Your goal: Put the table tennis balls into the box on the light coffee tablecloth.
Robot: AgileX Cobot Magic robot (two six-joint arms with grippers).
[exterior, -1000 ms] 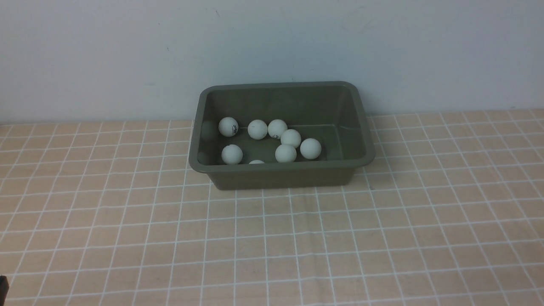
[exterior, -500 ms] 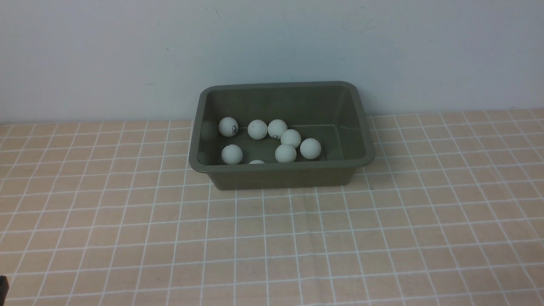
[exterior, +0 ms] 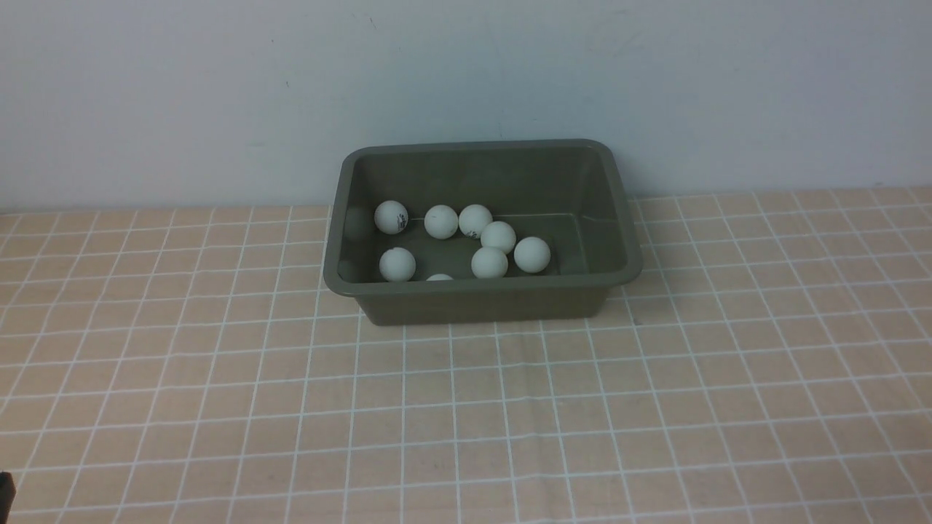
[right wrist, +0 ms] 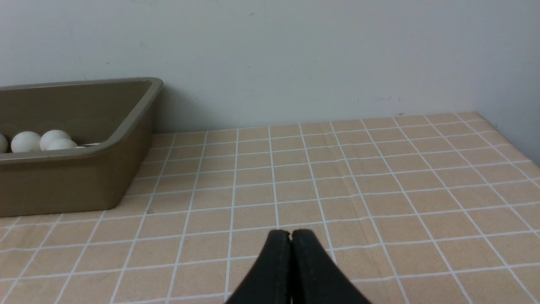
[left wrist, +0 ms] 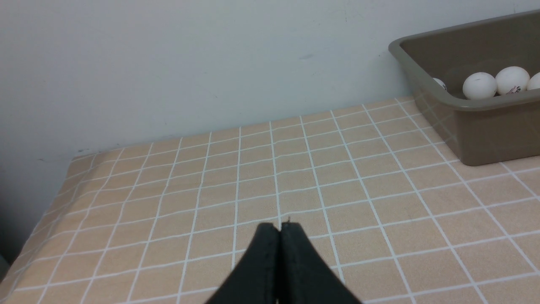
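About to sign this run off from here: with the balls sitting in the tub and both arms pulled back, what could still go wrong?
1. One of the table tennis balls is nearly hidden behind the near rim of the box; a count from the front view could miss it.
2. Both the left gripper and right gripper are shut well above the light coffee tablecloth, but a low sweep might snag the cloth and shift the box.

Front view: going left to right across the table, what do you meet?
Bare light coffee tablecloth → left rim of the box → table tennis balls, clustered in its left and middle part → bare box floor on the right → right rim → tablecloth again.
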